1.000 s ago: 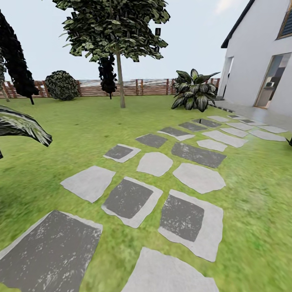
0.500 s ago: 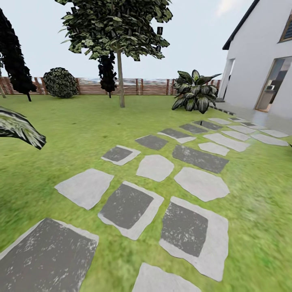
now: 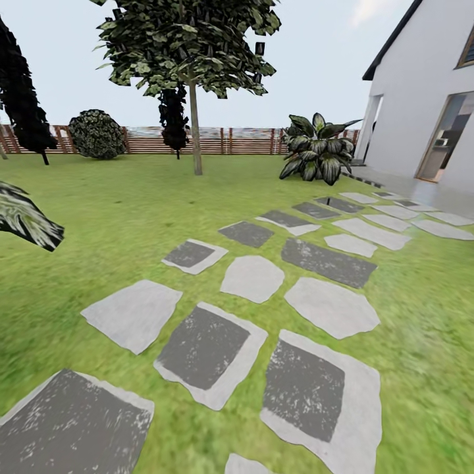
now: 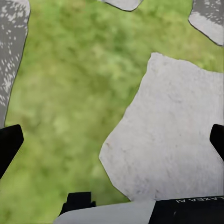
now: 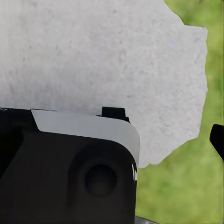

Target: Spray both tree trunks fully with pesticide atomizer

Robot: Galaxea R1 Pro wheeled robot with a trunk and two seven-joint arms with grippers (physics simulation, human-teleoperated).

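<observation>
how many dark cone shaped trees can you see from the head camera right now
2. One dark cone-shaped tree stands at the left edge before the fence; another stands behind the leafy tree's trunk. More may be hidden.

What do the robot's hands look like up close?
The left gripper has black fingertips at the picture's edges, with a light grey and black body behind them carrying tiny white lettering. By the right gripper is a bulky black housing with a round hollow and a light grey curved panel.

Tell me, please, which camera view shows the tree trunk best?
The head view: the tree trunk stands whole there, a thin bare column rising from the lawn before the fence into its canopy. Both wrist views look down on grass and paving stones, so they give nothing of the trunk.
</observation>
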